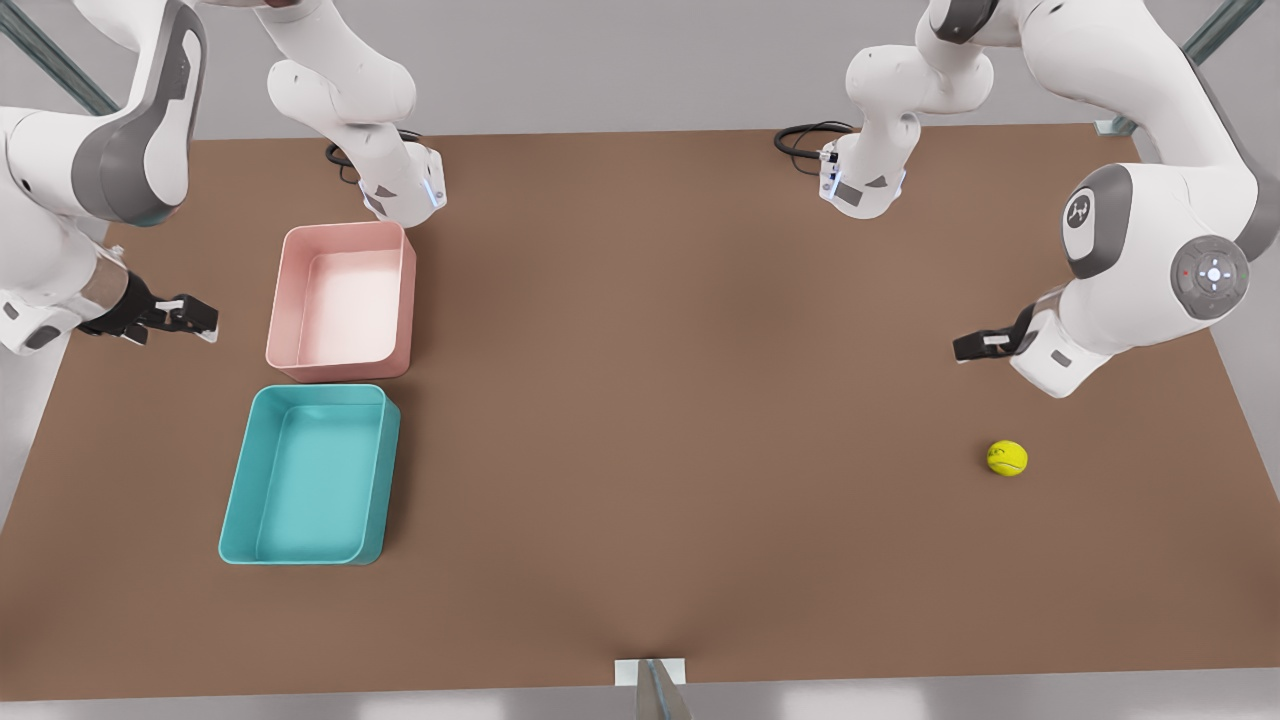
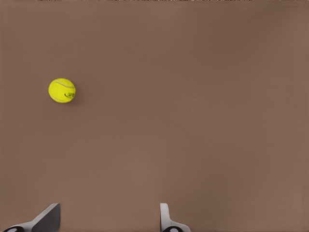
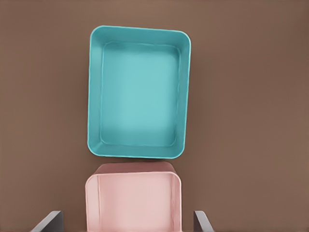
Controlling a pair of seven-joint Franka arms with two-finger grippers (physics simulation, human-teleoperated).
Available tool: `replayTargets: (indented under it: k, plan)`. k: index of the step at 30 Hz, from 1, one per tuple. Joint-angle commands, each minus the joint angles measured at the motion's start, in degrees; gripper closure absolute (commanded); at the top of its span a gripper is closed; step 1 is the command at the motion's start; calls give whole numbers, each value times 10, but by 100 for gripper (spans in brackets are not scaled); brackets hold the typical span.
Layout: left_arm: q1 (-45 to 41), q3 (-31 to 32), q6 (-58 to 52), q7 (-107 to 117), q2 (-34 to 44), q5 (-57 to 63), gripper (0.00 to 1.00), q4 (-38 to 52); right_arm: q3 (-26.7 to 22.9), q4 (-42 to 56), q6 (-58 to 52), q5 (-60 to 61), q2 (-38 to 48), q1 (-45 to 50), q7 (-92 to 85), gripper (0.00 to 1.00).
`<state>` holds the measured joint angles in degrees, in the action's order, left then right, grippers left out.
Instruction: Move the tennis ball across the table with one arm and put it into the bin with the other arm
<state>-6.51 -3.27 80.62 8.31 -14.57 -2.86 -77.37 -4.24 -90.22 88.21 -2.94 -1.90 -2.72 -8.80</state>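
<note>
Table (image 1: pixel 660 400) is carrying the teal bin (image 1: pixel 310 475) beside a pink tub (image 1: pixel 342 300) on the front view's left. I am seeing the right gripper (image 1: pixel 195 318) hovering released near them. I am seeing the left gripper (image 1: pixel 975 345) hanging released opposite, the tennis ball (image 1: pixel 1007 458) lying near it.

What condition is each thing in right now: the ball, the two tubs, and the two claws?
Tennis ball: loose on the table, untouched.
Teal bin: upright, empty.
Pink tub: upright, empty, just beside the teal bin.
Left gripper: open, empty, near the ball.
Right gripper: open, empty, beside the pink tub.
</note>
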Motion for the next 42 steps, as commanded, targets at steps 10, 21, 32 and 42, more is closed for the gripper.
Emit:
replayTargets:
  k: [10, 21, 32, 42]
  plan:
    - [52, -46, 255, -937, -93, 70, 79, -90, -1, -3, 4, 0, -30, 7, -9, 0]
    - [202, -45, 355, -1551, -244, 51, 79, -59, 0, -6, -1, 1, -28, 8, -4, 0]
    - [205, -43, 459, -1426, -273, 97, 79, -102, 1, -9, -2, 2, -29, 8, -9, 0]
    - [208, -37, 507, -1405, -293, 50, 79, -135, 1, -10, -2, 1, -36, 7, -11, 0]
